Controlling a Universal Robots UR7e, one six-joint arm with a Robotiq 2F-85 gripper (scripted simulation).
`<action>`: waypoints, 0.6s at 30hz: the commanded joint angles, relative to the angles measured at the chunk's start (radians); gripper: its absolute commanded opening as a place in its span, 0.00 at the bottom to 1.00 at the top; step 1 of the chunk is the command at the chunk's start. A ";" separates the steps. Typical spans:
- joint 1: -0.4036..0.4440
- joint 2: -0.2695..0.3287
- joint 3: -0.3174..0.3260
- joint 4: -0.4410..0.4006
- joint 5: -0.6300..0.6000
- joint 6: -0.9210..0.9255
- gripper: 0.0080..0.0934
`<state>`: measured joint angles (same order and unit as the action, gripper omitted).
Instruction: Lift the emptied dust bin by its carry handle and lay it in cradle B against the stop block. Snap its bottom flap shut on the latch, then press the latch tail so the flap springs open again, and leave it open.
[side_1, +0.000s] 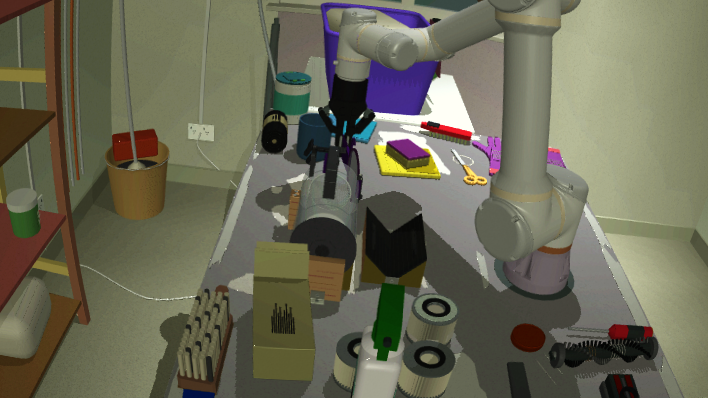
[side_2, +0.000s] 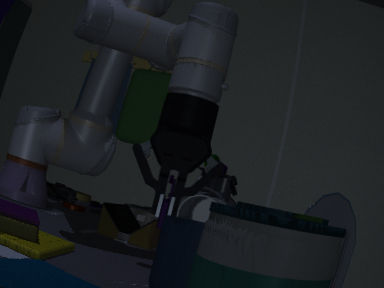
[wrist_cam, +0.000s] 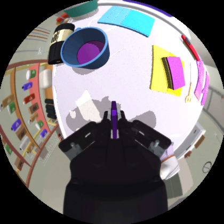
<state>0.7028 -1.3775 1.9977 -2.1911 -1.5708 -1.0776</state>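
The dust bin (side_1: 327, 210), a grey clear-walled cylinder with a dark round end, lies on its side on the left of the table, resting in a wooden cradle (side_1: 325, 275). Its carry handle is the dark bar on top of the bin, and my gripper (side_1: 342, 142) is at the bin's far open end with its fingers about the purple bottom flap. In the wrist camera the flap shows as a thin purple strip between my fingers. The bin's latch is hidden. A second, empty cradle (side_1: 392, 245) with a dark V-shaped lining stands just right of the bin.
Behind the bin stand a blue cup (side_1: 312, 135), a black canister (side_1: 274, 131), a teal tub (side_1: 292, 92) and a purple basket (side_1: 385, 60). A yellow cloth with a purple sponge (side_1: 407, 157) lies to the right. A tan box (side_1: 282, 310), brushes and filters crowd the table's front.
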 joint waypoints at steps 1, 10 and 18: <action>0.001 0.000 -0.001 0.000 0.000 -0.001 0.00; 0.007 0.005 -0.007 0.001 0.000 -0.013 0.00; 0.013 0.010 -0.014 0.002 0.000 -0.025 0.00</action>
<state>0.7161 -1.3665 1.9838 -2.1883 -1.5708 -1.1029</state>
